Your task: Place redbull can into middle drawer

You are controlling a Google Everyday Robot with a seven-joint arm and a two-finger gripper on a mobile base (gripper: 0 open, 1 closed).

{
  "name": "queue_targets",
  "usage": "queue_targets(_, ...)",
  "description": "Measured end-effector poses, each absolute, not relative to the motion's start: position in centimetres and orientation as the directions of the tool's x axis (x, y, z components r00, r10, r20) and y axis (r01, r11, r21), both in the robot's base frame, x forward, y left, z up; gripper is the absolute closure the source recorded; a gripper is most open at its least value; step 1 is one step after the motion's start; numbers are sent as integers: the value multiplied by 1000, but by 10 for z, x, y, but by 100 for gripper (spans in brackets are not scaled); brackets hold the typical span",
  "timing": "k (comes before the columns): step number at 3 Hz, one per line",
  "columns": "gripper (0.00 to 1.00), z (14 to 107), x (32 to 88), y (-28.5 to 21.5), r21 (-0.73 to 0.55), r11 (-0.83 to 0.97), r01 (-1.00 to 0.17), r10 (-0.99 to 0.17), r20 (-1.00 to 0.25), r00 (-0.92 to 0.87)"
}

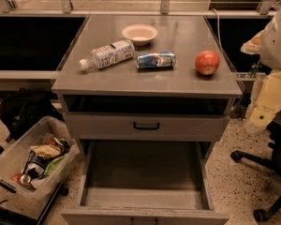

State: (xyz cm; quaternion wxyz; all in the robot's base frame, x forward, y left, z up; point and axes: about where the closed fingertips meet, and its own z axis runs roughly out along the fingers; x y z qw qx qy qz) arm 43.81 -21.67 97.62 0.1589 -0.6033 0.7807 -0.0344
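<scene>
grey middle drawer [143, 172] stands open, end effector [260, 116] off its right side.

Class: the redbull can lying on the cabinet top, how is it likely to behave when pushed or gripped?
Lying on its side, the redbull can would probably roll if nudged across its length. Its shiny metal skin may be slippery and could dent under a hard squeeze. The claw sits off at the right edge, clear of it.

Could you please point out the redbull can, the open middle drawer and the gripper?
redbull can [155, 60], camera view, middle of its side.
middle drawer [143, 172], camera view, bare floor.
gripper [262, 110], camera view, pale body at the right edge, beside the cabinet [145, 84].
</scene>
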Motion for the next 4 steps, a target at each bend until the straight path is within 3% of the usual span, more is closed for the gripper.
queue_targets(3, 0, 984, 442, -220, -271, 289, -918, -946, -228, -231)
queue_targets(4, 0, 984, 476, -209, -253, 236, -938, -951, -258, -169)
